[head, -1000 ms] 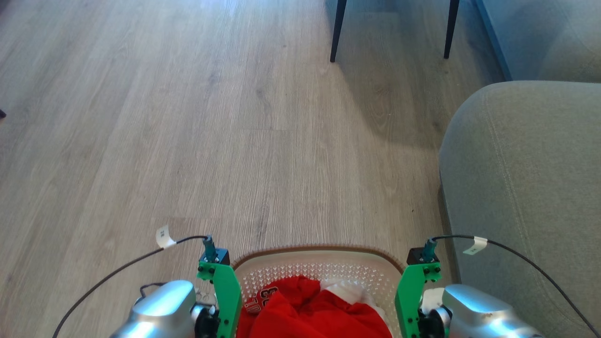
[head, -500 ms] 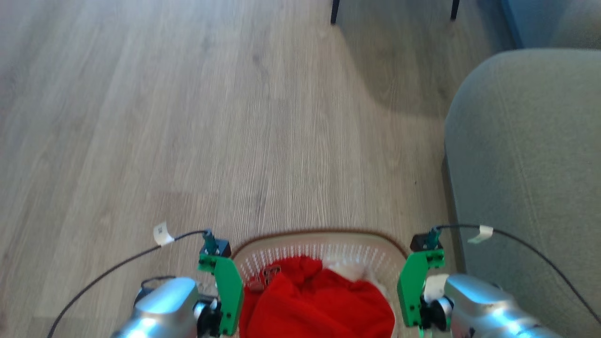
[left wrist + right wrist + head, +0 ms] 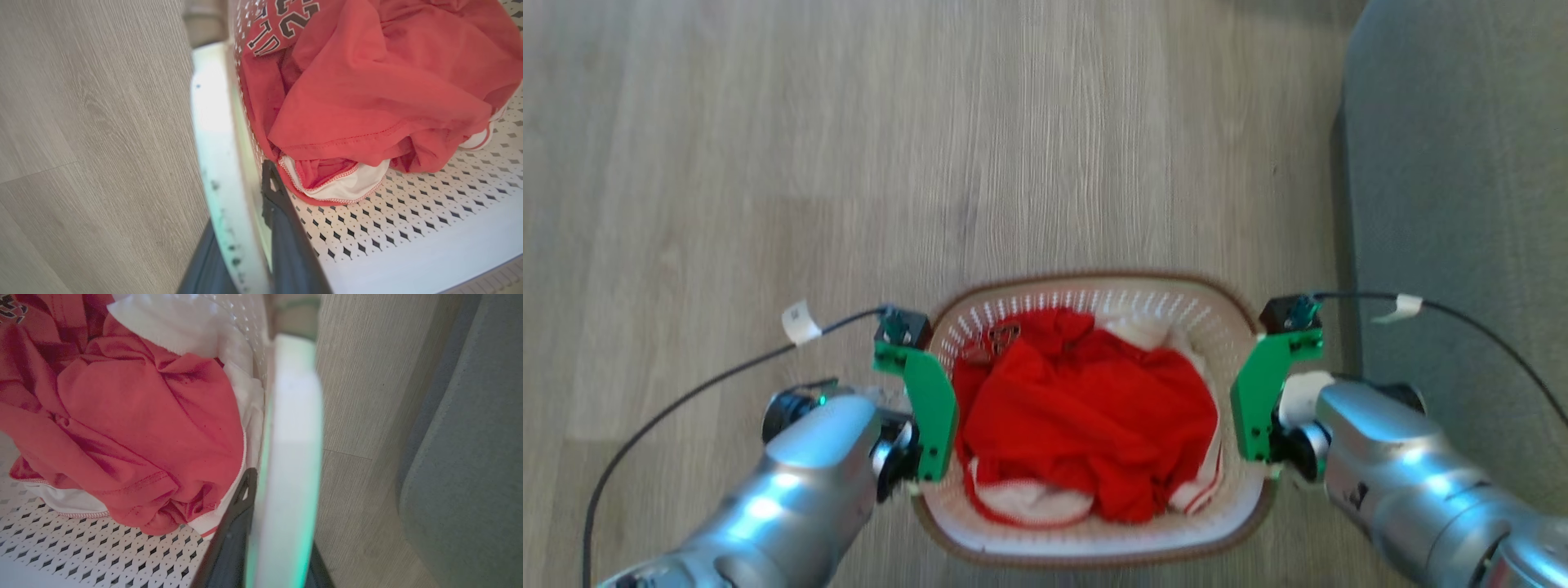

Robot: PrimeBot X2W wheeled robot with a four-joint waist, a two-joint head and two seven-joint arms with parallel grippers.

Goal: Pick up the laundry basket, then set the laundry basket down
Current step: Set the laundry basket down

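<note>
The laundry basket, white and perforated with a brown woven-look rim, sits low in the head view between my two arms, with red and white clothes heaped inside. Green brackets on my wrists flank its left and right sides. In the left wrist view my left gripper is shut over the basket's white side edge, one dark finger inside the wall. My right gripper grips the opposite edge the same way. Whether the basket touches the floor cannot be told.
A grey sofa rises close along the right side, just beyond my right arm, and also shows in the right wrist view. Pale wooden floor spreads ahead and to the left. Thin black cables arc from both wrists.
The head camera has tilted down, so the whole picture has shifted and the basket now shows whole. Both grippers stay on the basket's sides. The chair legs have left the view.
</note>
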